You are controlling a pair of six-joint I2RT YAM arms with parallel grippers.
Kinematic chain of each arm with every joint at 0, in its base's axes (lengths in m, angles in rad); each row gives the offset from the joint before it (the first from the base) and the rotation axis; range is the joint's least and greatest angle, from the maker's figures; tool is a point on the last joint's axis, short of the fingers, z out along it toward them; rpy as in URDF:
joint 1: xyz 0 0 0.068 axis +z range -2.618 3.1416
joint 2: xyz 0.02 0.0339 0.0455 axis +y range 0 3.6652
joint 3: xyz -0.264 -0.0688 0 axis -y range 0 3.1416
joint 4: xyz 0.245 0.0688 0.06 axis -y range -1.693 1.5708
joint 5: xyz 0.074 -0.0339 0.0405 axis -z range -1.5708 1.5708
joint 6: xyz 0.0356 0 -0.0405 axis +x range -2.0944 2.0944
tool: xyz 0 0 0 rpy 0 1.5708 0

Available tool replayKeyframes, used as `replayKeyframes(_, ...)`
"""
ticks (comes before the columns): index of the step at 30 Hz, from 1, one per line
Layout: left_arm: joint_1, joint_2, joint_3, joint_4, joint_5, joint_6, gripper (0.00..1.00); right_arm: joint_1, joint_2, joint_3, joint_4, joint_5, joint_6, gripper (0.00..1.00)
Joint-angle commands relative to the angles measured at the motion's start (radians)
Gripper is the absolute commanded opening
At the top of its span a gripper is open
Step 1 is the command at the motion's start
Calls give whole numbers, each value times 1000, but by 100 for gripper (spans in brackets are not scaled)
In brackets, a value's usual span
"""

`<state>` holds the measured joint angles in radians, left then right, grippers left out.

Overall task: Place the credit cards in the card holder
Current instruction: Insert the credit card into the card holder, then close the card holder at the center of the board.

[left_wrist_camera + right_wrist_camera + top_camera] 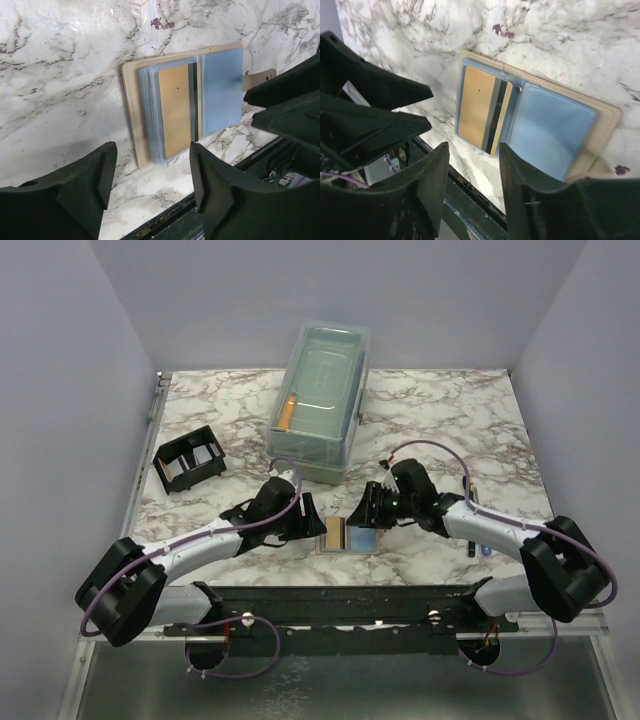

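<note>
You have one tan card wallet [131,110] lying open toward the desk's near edge. It has several clear blue sleeves [220,90], too closely stacked to count, and one gold card [175,112] in them. One black rack [198,478] sits toward the left edge, holding two pale pieces [207,454]. One clear lidded box [312,462] stands at the far edge, with one orange thing [287,414] inside.

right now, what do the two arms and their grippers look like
The left arm and right arm are alike: white tubular links between bulky black joint housings, with a thin purple cable looping along each. The left gripper and right gripper each have two broad, wedge-shaped matte black fingers.
</note>
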<state>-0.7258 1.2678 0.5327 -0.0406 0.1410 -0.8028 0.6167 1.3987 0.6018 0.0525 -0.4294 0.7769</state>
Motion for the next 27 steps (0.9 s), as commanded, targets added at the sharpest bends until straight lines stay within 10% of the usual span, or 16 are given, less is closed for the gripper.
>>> replayKeyframes(1,35,-63,12,-100,35,27,72,7,-61,84,-349,176,-121,52)
replayKeyframes(17,101,196,-84,311,246,-136,87,0,-29,89,-491,417,-145,69)
replayKeyframes(27,101,247,-105,469,317,-224,83,0,103,55,-328,344,-88,32)
